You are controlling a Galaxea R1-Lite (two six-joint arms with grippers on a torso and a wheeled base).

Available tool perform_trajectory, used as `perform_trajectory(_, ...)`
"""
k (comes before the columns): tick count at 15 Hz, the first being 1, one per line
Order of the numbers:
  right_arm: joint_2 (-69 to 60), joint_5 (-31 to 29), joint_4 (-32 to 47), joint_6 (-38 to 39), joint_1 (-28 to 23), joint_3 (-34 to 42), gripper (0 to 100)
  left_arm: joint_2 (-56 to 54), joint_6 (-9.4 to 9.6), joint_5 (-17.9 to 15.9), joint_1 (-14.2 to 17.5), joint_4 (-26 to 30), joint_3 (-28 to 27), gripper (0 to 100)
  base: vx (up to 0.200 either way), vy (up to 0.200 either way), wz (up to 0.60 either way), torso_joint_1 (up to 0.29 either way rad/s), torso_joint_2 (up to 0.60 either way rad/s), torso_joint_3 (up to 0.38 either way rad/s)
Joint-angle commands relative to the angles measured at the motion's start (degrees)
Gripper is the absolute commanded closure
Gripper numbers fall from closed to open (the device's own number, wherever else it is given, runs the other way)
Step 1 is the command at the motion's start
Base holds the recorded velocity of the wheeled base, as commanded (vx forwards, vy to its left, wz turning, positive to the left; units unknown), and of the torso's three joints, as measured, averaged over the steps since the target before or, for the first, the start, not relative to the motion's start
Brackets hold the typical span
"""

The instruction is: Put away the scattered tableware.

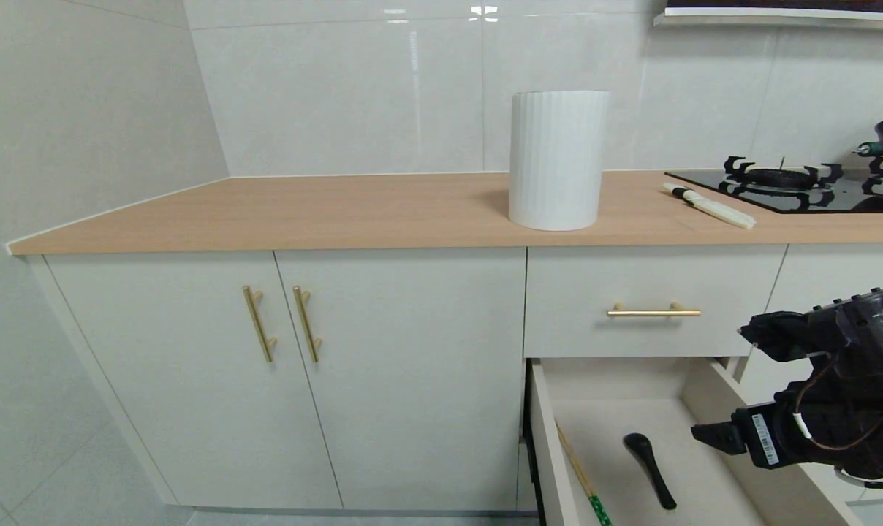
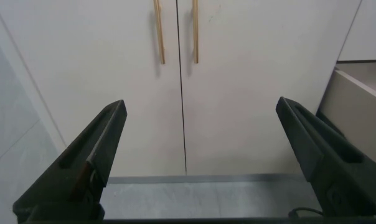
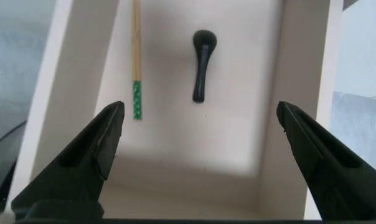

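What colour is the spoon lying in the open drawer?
The spoon is black; the right wrist view shows it best.

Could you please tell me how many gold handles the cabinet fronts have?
3. The left door handle and right door handle stand side by side on the cupboard; the drawer handle is on the closed drawer. The open drawer's front, out of frame, may hide another.

Below the black right pincer, the cream drawer holds a black spoon and tan chopsticks with a green, pale-speckled end. Above it, the counter is light wood-grain, carrying a white ribbed jar and a white stick with a black band. The cabinet fronts beside the pincer are off-white with gold handles; the hob is glossy black.
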State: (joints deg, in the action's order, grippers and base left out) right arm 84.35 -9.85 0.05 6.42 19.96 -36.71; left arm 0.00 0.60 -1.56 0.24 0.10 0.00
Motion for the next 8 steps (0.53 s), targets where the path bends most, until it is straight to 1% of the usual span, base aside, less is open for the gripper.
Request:
perform_trajectory(1, -0.9, 0.0, 0.0, 0.0, 0.1, 0.1, 0, 0.0, 0.02, 0.0, 0.0, 0.0, 0.0, 0, -0.2, 0.0, 0.0, 0.002, 0.0, 0.007)
perform_trajectory(6, -1.3, 0.4, 3.6, -0.8, 1.0, 0.0, 0, 0.0, 0.02, 0.0, 0.0, 0.0, 0.0, 0, -0.2, 0.0, 0.0, 0.0, 0.01, 0.006)
perform_trajectory(8, -0.8, 0.9, 5.6, -1.4, 1.8, 0.1, 0, 0.0, 0.02, 0.0, 0.0, 0.0, 0.0, 0, 0.0, 0.0, 0.0, 0.0, 0.0, 0.0)
